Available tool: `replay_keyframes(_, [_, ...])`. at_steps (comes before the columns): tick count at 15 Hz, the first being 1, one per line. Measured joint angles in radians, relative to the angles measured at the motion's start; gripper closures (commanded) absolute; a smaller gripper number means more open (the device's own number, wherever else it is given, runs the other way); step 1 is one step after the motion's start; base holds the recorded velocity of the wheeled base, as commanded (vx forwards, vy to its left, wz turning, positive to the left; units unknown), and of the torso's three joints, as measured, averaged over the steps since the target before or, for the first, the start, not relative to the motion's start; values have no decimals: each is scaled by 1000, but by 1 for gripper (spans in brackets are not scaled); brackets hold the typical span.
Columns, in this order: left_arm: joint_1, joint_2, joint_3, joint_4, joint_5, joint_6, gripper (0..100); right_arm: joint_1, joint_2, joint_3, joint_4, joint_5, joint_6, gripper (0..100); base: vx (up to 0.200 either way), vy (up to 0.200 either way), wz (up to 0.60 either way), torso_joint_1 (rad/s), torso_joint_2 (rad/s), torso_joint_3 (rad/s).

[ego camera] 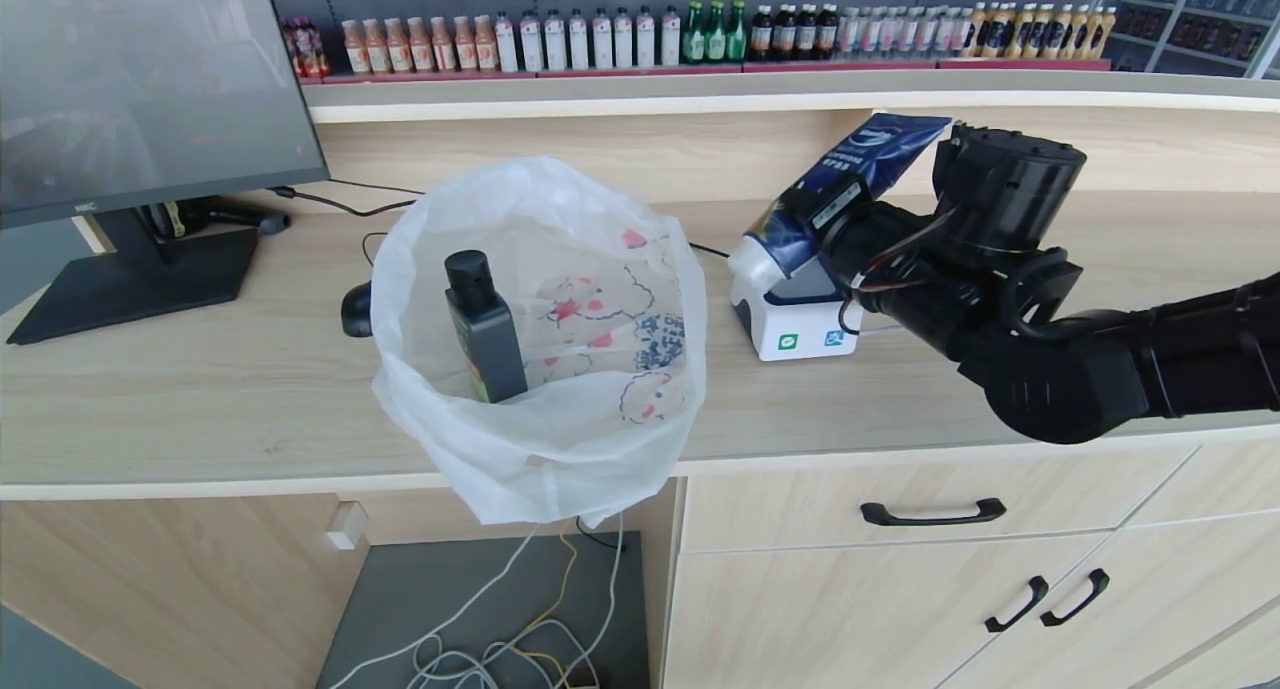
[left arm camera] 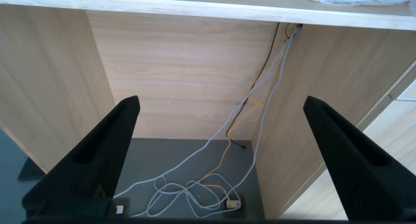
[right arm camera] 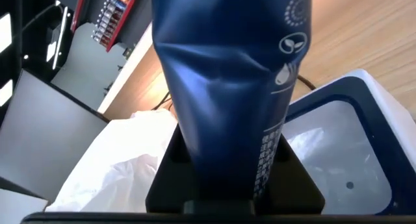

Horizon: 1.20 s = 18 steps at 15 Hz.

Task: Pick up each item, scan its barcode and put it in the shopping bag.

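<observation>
Slanting blue pouch, low end over scanner.

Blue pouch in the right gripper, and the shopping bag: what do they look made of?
Blue pouch: probably flexible plastic film with a glossy finish; it creases softly and catches highlights. Shopping bag: thin, translucent white plastic film; its walls are crinkled and light passes through them.

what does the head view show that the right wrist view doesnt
Head view, not the wrist: the black bottle in the shopping bag, the monitor, the mouse and the drawers. Right wrist view, not the head: the glass window of the scanner, lying under the blue pouch. Both: the right claw shut on the pouch, the bag and the scanner.
</observation>
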Motion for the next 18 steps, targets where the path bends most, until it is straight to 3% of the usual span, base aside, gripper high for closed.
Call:
replay_keyframes(5, [0, 0, 0, 0, 0, 0, 0, -40, 7, -1, 2, 5, 32, 100, 0, 0, 0, 0, 0, 0])
replay_keyframes(18, [0, 0, 0, 0, 0, 0, 0, -44, 13, 33, -1, 21, 56, 100, 0, 0, 0, 0, 0, 0])
